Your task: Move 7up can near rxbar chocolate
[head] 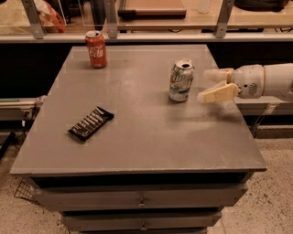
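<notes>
- Three things rest on a plain grey desk (151, 137), seen from in front and a little above: two drink cans and one wrapped bar.
- The desk top is flat and matt, with faint scuffs and a soft sheen near the middle. Under its front edge sit two shallow grey drawers (142, 199), each with a small knob.
- The floor (270, 205) around the desk is pale and speckled.
- Behind the desk a long, light-coloured counter (151, 37) runs across the room, with slanted metal struts (33, 18) rising from it. An orange bag (48, 13) lies on it at the far left.
- The 7up can (181, 81) stands upright on the right half of the desk, towards the back. Its body is silver-white with a green logo, and its silver top faces up.
- The rxbar chocolate (91, 123) lies flat on the left half of the desk, nearer the front, turned on a diagonal. Its wrapper is dark with rows of white lettering. It is well apart from the 7up can.
- A red cola can (96, 49) stands upright near the back left corner of the desk.
- The tool (203, 86) reaches in from the right on a white arm (270, 80), level with the 7up can. Its two pale fingers (222, 93) are spread wide and point left. They grip nothing, and their tips sit just beside the can's right side.
</notes>
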Robot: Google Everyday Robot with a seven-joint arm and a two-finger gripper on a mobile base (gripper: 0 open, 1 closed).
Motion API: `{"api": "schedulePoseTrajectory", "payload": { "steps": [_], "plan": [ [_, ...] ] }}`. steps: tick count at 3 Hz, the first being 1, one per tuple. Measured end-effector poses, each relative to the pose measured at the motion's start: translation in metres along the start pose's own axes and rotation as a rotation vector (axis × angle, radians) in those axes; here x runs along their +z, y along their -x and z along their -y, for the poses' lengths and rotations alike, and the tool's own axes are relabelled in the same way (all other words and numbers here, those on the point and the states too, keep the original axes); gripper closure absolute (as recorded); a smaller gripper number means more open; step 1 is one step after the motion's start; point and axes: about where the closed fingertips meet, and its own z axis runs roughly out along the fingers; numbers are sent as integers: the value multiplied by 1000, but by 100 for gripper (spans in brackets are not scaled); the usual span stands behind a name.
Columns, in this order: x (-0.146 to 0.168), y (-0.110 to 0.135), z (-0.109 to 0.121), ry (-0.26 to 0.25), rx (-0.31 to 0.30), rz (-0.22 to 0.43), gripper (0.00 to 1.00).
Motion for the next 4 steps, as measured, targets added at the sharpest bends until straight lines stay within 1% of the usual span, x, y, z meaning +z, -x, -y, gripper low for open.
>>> {"api": "schedulePoseTrajectory", "payload": {
  "steps": [1,2,3,4],
  "plan": [
    [28,14,-10,49,-22,60,0],
    [58,27,-25,102,-43,95,0],
    [78,36,-34,115,-59,108,15],
    [90,40,-37,106,-61,109,38]
  ]
}}
